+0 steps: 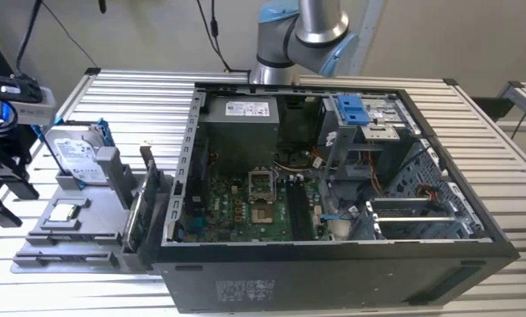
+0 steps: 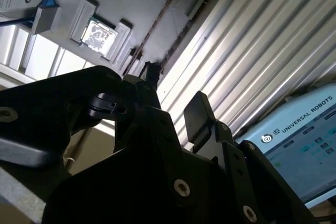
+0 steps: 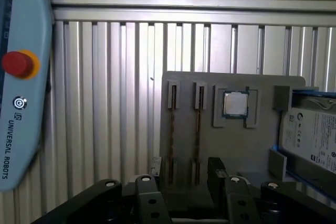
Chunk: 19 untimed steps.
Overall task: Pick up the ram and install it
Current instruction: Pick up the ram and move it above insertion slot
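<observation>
Hovering over the grey holder [image 3: 262, 145], the gripper [image 3: 180, 179] has its 2 black fingers [image 3: 145, 184] spread apart with nothing between them. The ram [image 3: 172, 129] stands on edge in a narrow slot of that holder, with a second stick [image 3: 198, 129] in the parallel slot just beside it. The fingers are near the slot ends, and they touch neither stick.

Bare ribbed table [image 3: 105, 77] runs open past the holder up to the table's rim. A processor chip [image 3: 235, 103] lies in a square pocket beside the sticks, and a hard drive [image 3: 312, 129] with blue rails sits at the holder's other end. A pale blue teach pendant [image 3: 21, 77] with a red button [image 3: 17, 63] lies well apart from the holder.

In the exterior view the computer case [image 1: 334, 277] lies open, its walls ringing the motherboard [image 1: 236, 205]. A drive cage [image 1: 421, 191] and loose cables crowd the exterior view's right half.

The hard drive carries a white printed label, and the pendant bears lettering.
</observation>
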### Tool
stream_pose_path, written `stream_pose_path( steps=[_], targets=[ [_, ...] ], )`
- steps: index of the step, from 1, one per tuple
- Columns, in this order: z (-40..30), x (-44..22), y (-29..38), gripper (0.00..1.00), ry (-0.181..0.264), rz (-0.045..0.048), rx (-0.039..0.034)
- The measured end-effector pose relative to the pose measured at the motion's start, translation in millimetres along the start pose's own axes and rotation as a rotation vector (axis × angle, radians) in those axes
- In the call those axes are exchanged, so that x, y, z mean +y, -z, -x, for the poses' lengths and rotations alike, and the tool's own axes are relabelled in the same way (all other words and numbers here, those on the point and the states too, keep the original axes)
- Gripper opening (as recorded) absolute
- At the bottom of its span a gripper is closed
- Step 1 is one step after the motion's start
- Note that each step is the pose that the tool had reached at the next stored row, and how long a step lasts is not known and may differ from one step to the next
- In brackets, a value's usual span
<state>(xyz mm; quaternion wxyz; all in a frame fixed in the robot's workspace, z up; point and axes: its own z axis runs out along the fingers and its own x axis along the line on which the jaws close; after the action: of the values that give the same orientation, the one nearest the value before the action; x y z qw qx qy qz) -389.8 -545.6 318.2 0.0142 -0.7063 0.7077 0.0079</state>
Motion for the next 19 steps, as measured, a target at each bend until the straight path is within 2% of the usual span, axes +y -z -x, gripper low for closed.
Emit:
stream_pose_path(
  steps=[7,13,19],
  targets=[
    [-0.4,-0.1,-8.1,0.48,0.0,0.0091,-0.0001],
    [-1.0,-0.1,-16.5,0.48,0.001,0.0091,-0.004],
    [-2.3,-0.2,-25.1,0.48,0.001,0.01,-0.0041]
  ],
)
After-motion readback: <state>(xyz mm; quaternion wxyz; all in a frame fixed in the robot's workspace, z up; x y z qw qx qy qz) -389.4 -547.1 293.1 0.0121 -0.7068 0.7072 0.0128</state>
